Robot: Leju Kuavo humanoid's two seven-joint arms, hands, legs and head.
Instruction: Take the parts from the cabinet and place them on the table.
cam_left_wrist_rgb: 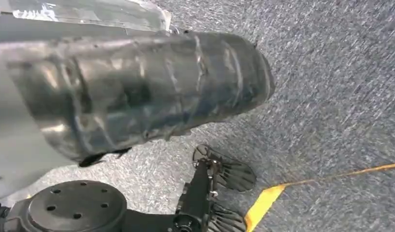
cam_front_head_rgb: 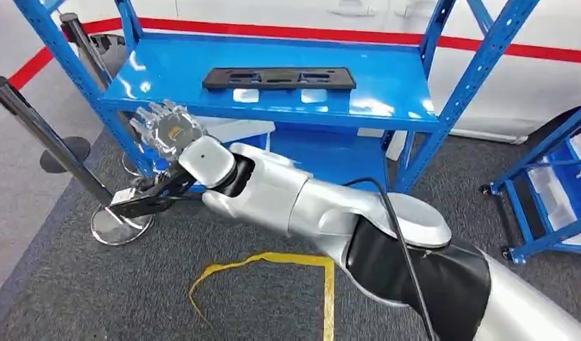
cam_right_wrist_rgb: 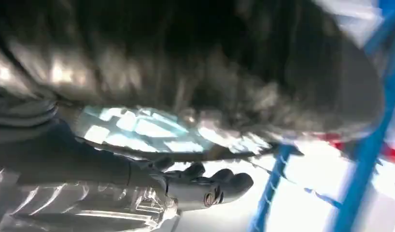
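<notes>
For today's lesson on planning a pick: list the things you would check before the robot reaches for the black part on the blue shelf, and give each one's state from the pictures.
1. Black part lies flat on the top shelf, nothing on it: ok.
2. Right hand holds nothing, fingers apart: ok.
3. Right hand lined up with the part: not ok; it sits by the shelf's front left corner, below the shelf top.
4. Path clear of the blue upright beside the hand: cannot tell.
5. Stanchion post close to the arm: not ok.
6. Left hand state: cannot tell.
</notes>
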